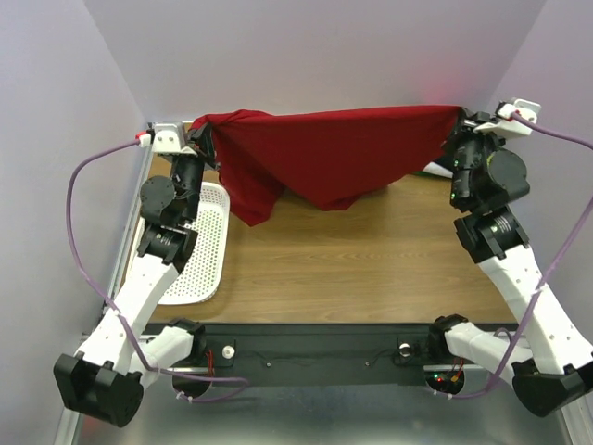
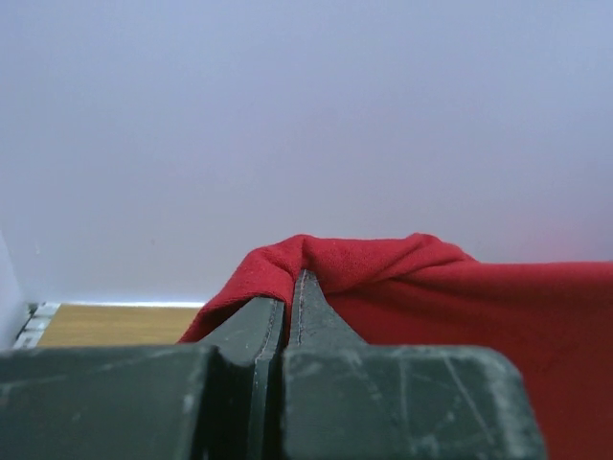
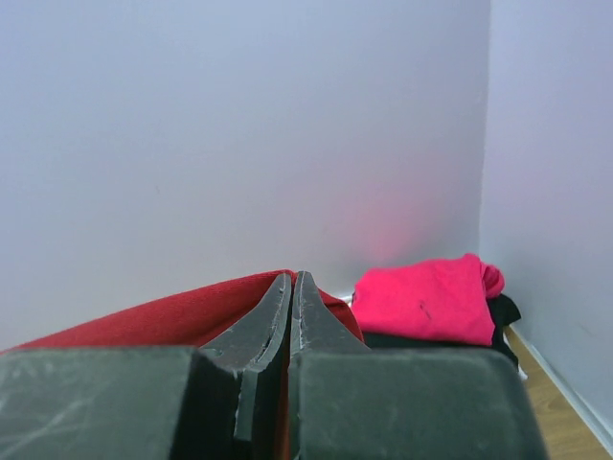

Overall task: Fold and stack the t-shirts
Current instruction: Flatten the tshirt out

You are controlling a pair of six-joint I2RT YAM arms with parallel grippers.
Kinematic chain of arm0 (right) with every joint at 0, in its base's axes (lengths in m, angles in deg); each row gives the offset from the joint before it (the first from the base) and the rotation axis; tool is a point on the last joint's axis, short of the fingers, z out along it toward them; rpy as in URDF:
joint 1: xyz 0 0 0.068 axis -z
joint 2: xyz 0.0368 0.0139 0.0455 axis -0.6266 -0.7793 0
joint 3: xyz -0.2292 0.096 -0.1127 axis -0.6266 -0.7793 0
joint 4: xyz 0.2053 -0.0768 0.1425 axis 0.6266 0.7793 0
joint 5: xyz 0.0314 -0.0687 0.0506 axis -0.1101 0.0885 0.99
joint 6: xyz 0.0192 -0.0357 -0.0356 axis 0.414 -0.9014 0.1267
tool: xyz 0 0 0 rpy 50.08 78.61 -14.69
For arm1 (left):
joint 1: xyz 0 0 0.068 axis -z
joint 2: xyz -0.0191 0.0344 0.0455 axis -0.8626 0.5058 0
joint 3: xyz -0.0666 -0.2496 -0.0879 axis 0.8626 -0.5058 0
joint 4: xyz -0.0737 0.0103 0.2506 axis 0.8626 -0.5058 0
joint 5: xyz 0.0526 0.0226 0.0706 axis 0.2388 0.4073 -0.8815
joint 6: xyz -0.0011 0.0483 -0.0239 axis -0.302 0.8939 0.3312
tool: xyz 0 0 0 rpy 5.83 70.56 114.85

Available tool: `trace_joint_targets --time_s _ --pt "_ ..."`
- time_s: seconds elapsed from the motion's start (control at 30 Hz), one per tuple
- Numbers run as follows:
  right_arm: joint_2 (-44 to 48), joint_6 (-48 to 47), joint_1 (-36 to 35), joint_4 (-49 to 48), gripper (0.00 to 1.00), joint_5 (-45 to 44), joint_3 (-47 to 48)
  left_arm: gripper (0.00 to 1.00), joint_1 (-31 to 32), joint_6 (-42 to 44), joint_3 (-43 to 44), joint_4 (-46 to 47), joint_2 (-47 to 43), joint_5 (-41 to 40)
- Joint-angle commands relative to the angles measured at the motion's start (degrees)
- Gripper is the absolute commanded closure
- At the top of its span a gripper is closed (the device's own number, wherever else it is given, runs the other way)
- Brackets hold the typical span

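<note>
A large dark red t-shirt (image 1: 329,153) hangs stretched in the air across the back of the table, sagging in the middle with a loose flap low on the left. My left gripper (image 1: 199,127) is shut on its left corner; in the left wrist view the red cloth (image 2: 402,278) bunches over the closed fingertips (image 2: 306,287). My right gripper (image 1: 460,120) is shut on the right corner, and red cloth (image 3: 144,321) runs off to the left of its closed tips. A folded bright pink t-shirt (image 3: 426,302) lies on a black one (image 3: 503,311) by the right wall.
A white perforated basket (image 1: 206,243) lies at the table's left edge, beside the left arm. Walls close in the back and both sides. The wooden tabletop (image 1: 361,264) runs forward to the black front rail.
</note>
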Motion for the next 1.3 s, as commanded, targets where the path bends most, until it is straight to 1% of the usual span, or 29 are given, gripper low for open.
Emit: trace_joint_targets --time_s 0.0,0.07,0.1,0.27,0.3,0.47,0.53,0.6,0.8,0.87,0.97,1.0,1.1,1.2,1.27 --pt "3.68 -1.75 0.60 -0.81 1.00 -0.03 1.51 1.00 -0.47 1.23 4.80 0.61 -5.60 6.86" --pt "5.25 -1.66 0.60 -0.10 1.00 1.29 2.21 1.00 -0.47 0.88 5.33 -1.05 -6.74 9.42" --pt "5.52 -1.66 0.51 0.77 1.00 1.64 2.65 1.00 -0.47 0.70 5.85 -1.59 -7.79 12.56" --pt "7.63 -2.27 0.60 3.33 1.00 3.40 5.73 1.00 -0.47 -0.71 7.35 -5.36 -11.23 16.54" --pt "8.33 -2.45 0.60 3.94 1.00 3.67 6.78 1.00 -0.47 -1.23 8.05 -5.81 -12.10 18.38" --pt "8.43 -3.50 0.51 4.38 1.00 7.52 9.68 1.00 -0.47 -2.29 10.25 -6.78 -11.67 24.89" --pt "6.25 -3.59 0.60 4.65 1.00 9.11 11.09 1.00 -0.47 -2.29 11.39 -6.86 -9.22 25.95" --pt "3.96 -3.68 0.60 4.65 1.00 10.00 11.80 1.00 -0.47 -2.11 12.88 -6.86 -5.46 25.08" --pt "-7.82 -2.45 0.95 4.30 0.99 5.26 13.11 1.00 -1.52 -1.85 16.14 -4.94 5.88 23.40" --pt "-12.55 -1.49 1.91 3.77 1.00 5.69 13.99 1.00 -2.74 -2.29 18.06 -4.15 10.27 23.40" --pt "-17.05 1.57 5.69 3.59 0.99 8.31 15.92 1.00 -4.24 -3.08 20.27 -2.57 14.60 23.93" --pt "-20.02 2.29 7.09 3.51 1.00 8.76 17.84 1.00 -5.29 -3.52 22.19 -2.21 17.57 25.32" --pt "-24.60 1.86 8.42 3.59 1.00 9.21 22.50 1.00 -6.44 -3.52 27.54 -2.03 22.85 27.87" --pt "-26.20 1.24 8.51 3.51 1.00 10.26 25.06 1.00 -6.53 -3.26 30.64 -1.59 25.06 30.60" --pt "-25.50 1.16 8.51 3.59 1.00 11.22 25.69 1.00 -6.53 -3.43 31.87 -1.07 25.25 31.92"
